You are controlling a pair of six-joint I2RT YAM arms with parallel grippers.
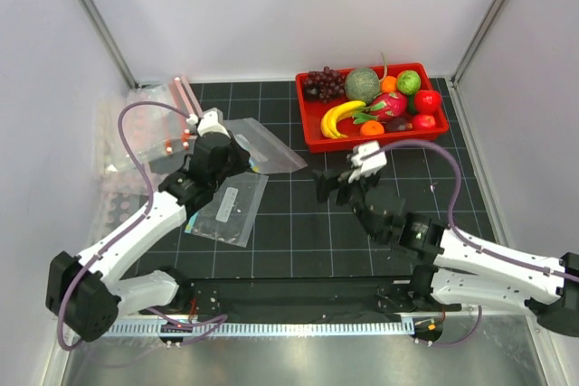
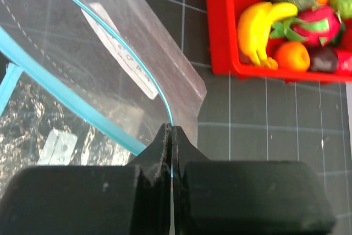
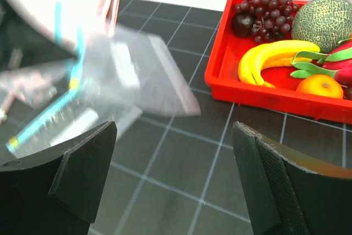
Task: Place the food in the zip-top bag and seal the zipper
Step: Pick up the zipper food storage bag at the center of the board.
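1. Pinched shut, my left claw (image 2: 169, 131) grips the bag (image 2: 137, 42) by one lip of its mouth, with only thin plastic between the jaws.
2. The teal zipper (image 2: 71, 93) runs off to the left of the claw. Its two strips stand apart, so the mouth gapes unsealed.
3. My right claw (image 3: 175, 130) hangs wide and empty above the counter (image 3: 165, 191), between the bag and the tray (image 3: 264, 94).
4. The melon (image 1: 362, 85), banana (image 1: 341, 117) and red fruit (image 1: 427, 100) all lie in the red tray at the counter's far right, beside the grapes (image 1: 324, 83), dragon fruit (image 1: 389, 104) and orange (image 1: 372, 128).
5. A second bag (image 1: 228, 210) lies flat on the counter under my left arm, and a heap of bags (image 1: 140, 128) sits at the far left.
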